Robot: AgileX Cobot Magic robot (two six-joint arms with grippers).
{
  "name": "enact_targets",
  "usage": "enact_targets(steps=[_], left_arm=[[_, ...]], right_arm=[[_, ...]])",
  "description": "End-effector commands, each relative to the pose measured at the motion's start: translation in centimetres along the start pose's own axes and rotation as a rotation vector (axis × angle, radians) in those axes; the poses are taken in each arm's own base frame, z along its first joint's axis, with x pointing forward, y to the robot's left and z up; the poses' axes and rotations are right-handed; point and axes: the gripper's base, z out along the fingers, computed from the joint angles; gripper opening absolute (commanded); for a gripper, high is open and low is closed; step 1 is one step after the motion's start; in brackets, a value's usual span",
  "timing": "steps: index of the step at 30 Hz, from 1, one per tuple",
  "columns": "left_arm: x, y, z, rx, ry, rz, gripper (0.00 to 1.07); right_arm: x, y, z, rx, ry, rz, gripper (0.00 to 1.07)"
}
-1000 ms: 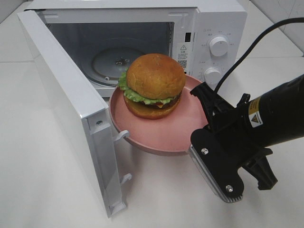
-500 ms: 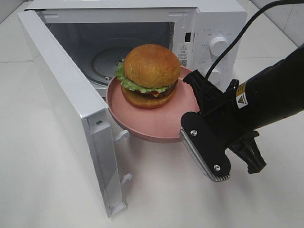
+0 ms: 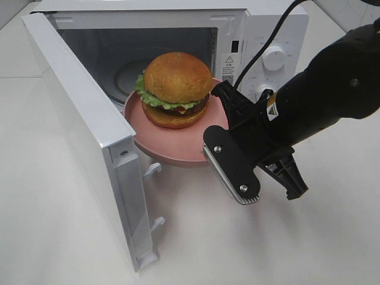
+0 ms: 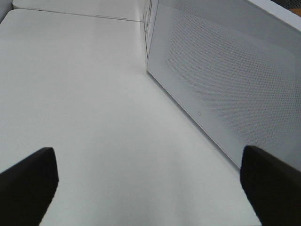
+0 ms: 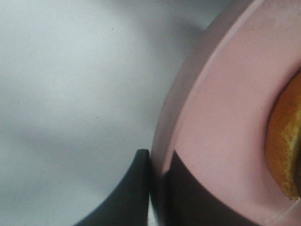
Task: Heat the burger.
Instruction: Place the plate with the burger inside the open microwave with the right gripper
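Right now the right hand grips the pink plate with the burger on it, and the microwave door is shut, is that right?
Not quite: the microwave door stands wide open, as the exterior high view shows. The right hand does grip the pink plate with the burger on it.

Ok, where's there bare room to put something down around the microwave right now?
Bare table in front, between the open door and the right gripper; more left of the door. The microwave mouth is crowded: pink plate with the burger, gripper shut on its rim.
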Motion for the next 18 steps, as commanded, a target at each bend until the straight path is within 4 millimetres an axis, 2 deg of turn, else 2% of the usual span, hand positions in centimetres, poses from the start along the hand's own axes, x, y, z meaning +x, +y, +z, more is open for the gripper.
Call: enact_targets(steps=[1, 11, 18], left_arm=[[0.0, 0.0, -0.2, 0.004, -0.027, -0.004, 0.98], [0.0, 0.0, -0.2, 0.003, -0.027, -0.004, 0.98], [0.0, 0.0, -0.2, 0.003, -0.027, -0.004, 0.98]], right_arm=[[0.1, -1.5, -0.2, 0.088, 0.0, -0.008, 0.0], [0.1, -3.2, 1.3, 0.081, -0.002, -0.001, 0.0], [0.1, -5.1, 3.3, 0.068, -0.003, 0.013, 0.0]])
